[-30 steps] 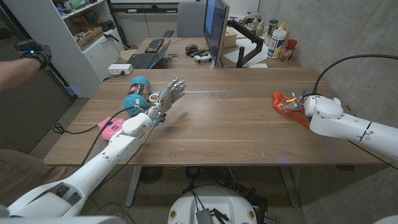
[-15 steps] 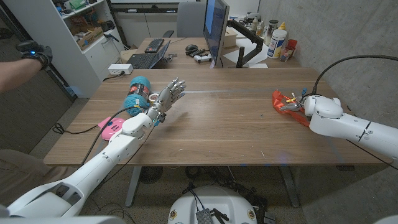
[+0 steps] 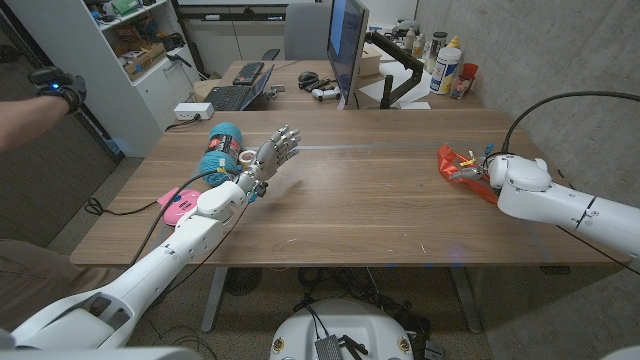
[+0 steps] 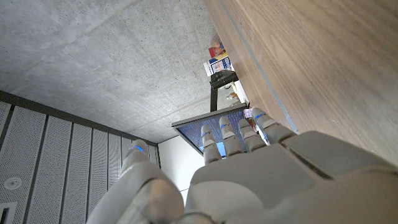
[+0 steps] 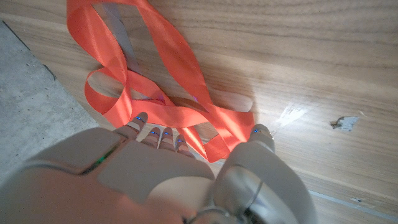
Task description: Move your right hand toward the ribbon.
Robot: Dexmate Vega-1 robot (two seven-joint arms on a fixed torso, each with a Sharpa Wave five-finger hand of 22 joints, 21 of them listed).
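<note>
An orange ribbon (image 3: pixel 455 162) lies crumpled in loose loops near the table's right edge. My right hand (image 3: pixel 520 173) sits right beside it, on the side nearer the edge. In the right wrist view the ribbon (image 5: pixel 180 74) runs under the right hand (image 5: pixel 174 174), whose fingertips (image 5: pixel 163 133) and thumb are spread over the loops, and nothing is pinched between them. My left hand (image 3: pixel 275 150) is raised over the table's left part with its fingers apart and holds nothing; it also shows in the left wrist view (image 4: pixel 249 162).
A teal spool (image 3: pixel 222 145) and a small tape roll (image 3: pixel 244 157) lie just left of the left hand, and a pink object (image 3: pixel 180 203) sits at the left edge. A monitor (image 3: pixel 347 45) and bottles stand on the desk behind. A person's arm (image 3: pixel 40 95) reaches in at far left.
My right hand has stayed almost still at the ribbon's side. The left arm has stayed put.
</note>
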